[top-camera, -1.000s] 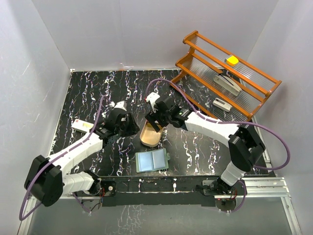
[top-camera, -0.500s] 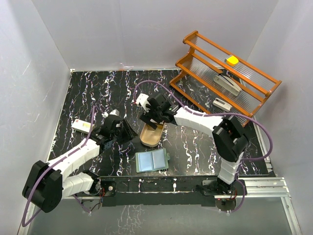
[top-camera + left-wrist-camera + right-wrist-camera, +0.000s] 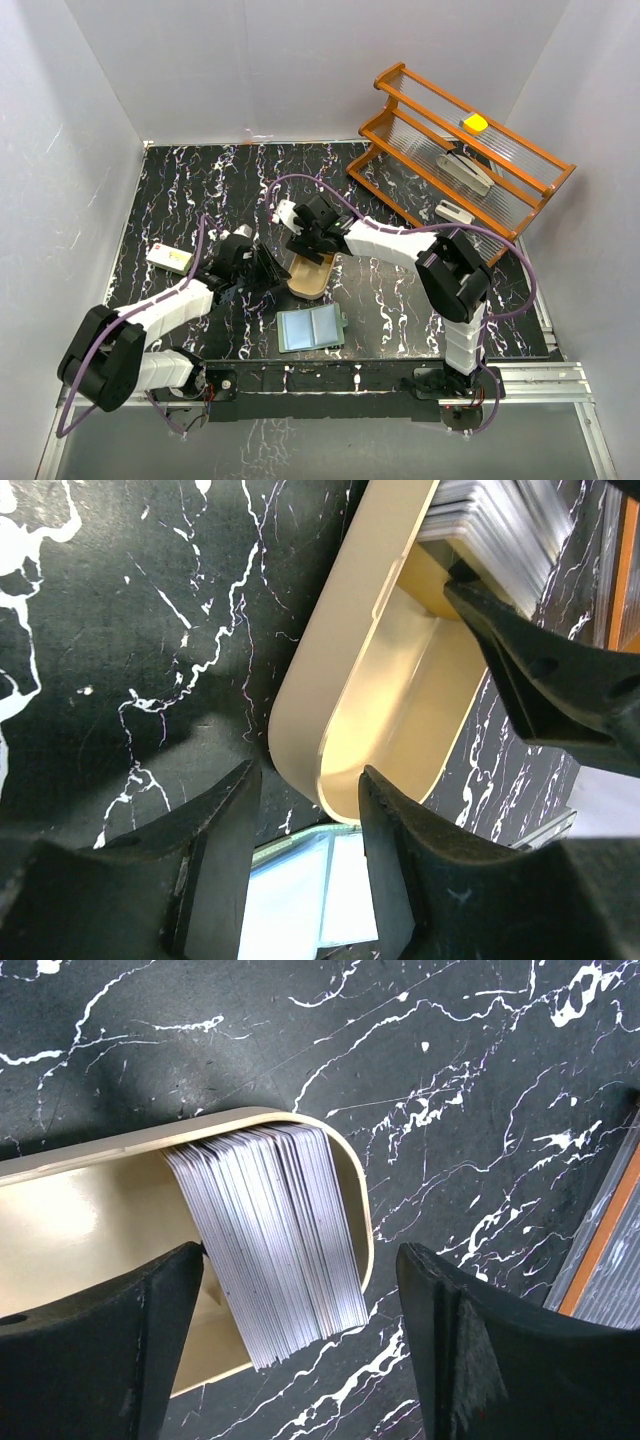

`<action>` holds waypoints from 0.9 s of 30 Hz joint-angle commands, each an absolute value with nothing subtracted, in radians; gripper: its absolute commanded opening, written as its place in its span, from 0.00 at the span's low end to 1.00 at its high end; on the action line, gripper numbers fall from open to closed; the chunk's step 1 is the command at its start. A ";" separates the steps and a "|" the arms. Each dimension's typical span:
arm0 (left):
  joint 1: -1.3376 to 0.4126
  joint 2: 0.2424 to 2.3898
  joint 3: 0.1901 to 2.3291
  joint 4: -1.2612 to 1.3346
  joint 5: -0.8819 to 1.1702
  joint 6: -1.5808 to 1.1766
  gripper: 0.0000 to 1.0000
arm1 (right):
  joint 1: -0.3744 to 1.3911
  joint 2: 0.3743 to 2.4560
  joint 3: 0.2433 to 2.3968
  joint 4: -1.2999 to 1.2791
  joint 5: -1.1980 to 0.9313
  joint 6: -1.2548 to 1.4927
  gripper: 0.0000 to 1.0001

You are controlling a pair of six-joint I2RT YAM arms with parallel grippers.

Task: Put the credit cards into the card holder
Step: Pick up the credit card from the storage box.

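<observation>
On the black marble table (image 3: pixel 190 190) the oval wooden tray (image 3: pixel 310 283) sits near centre, with the card holder (image 3: pixel 311 328) lying open at its 6 o'clock, pockets up. The left gripper (image 3: pixel 308 780), jaws narrow, straddles the tray's near rim, I'd guess to steady it; the right gripper (image 3: pixel 300 1260) hangs wide astride the credit cards (image 3: pixel 275 1230), stacked on edge at the tray's 12 o'clock end.

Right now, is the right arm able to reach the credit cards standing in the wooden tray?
Probably yes. The right fingers are open on either side of the credit cards, which stand at one end of the tray, and nothing covers them. The tray wall may crowd one finger.
</observation>
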State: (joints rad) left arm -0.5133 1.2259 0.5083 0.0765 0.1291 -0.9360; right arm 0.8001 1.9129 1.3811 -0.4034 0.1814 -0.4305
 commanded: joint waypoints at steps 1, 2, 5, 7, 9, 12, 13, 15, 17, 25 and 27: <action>-0.509 1.267 0.509 0.142 0.180 -0.934 0.42 | 0.793 1.920 1.449 -0.382 0.242 -0.468 0.73; -0.509 1.278 0.510 0.144 0.181 -0.932 0.42 | 0.793 1.920 1.455 -0.389 0.248 -0.468 0.70; -0.509 1.299 0.515 0.145 0.182 -0.923 0.42 | 0.793 1.912 1.470 -0.408 0.248 -0.462 0.65; -0.509 1.306 0.514 0.146 0.179 -0.920 0.42 | 0.793 1.898 1.464 -0.404 0.246 -0.459 0.63; -0.508 1.311 0.509 0.155 0.177 -0.920 0.42 | 0.793 1.888 1.453 -0.397 0.241 -0.459 0.63; -0.509 1.321 0.504 0.161 0.178 -0.920 0.42 | 0.793 1.881 1.448 -0.405 0.240 -0.458 0.62; -0.509 1.323 0.504 0.161 0.177 -0.920 0.42 | 0.793 1.880 1.446 -0.404 0.244 -0.460 0.61; -0.509 1.328 0.505 0.161 0.178 -0.920 0.42 | 0.793 1.878 1.442 -0.403 0.249 -0.461 0.59; -0.509 1.326 0.506 0.163 0.178 -0.920 0.42 | 0.793 1.878 1.442 -0.405 0.250 -0.462 0.53; -0.509 1.347 0.527 0.146 0.172 -0.902 0.41 | 0.796 1.864 1.448 -0.427 0.224 -0.450 0.48; -0.509 1.348 0.529 0.151 0.173 -0.904 0.41 | 0.796 1.859 1.445 -0.427 0.224 -0.448 0.48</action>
